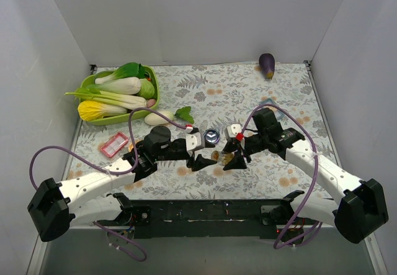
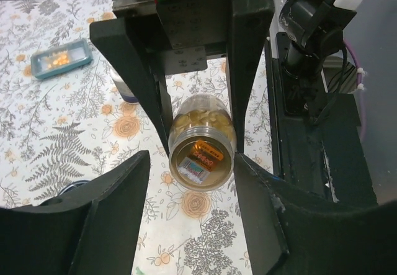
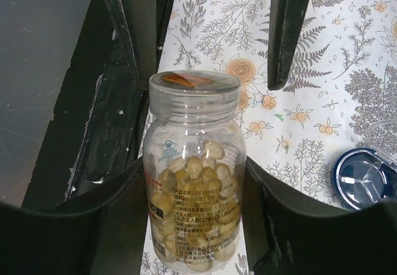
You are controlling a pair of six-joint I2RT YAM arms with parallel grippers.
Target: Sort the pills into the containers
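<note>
A clear pill bottle (image 3: 193, 182), half full of yellow pills (image 3: 201, 166), lies level above the table with my right gripper (image 3: 193, 169) shut on its body. Its lidded end (image 2: 202, 162) points between the fingers of my left gripper (image 2: 191, 163). Those jaws stand open around the lid: the right finger (image 2: 260, 200) is at its edge and the left one is clear of it. From above, the bottle (image 1: 218, 156) sits between the left gripper (image 1: 203, 160) and the right gripper (image 1: 234, 157). A pink tray (image 1: 113, 144), a silver tin (image 1: 212, 136) and a blue tray (image 2: 61, 58) holding orange pills rest on the table.
A green basket (image 1: 93, 80) of vegetables fills the back left corner. A white radish (image 1: 162, 117) lies beside it. A purple eggplant (image 1: 267, 65) lies at the back right. White walls close in three sides. The black arm mount (image 1: 205, 213) runs along the near edge.
</note>
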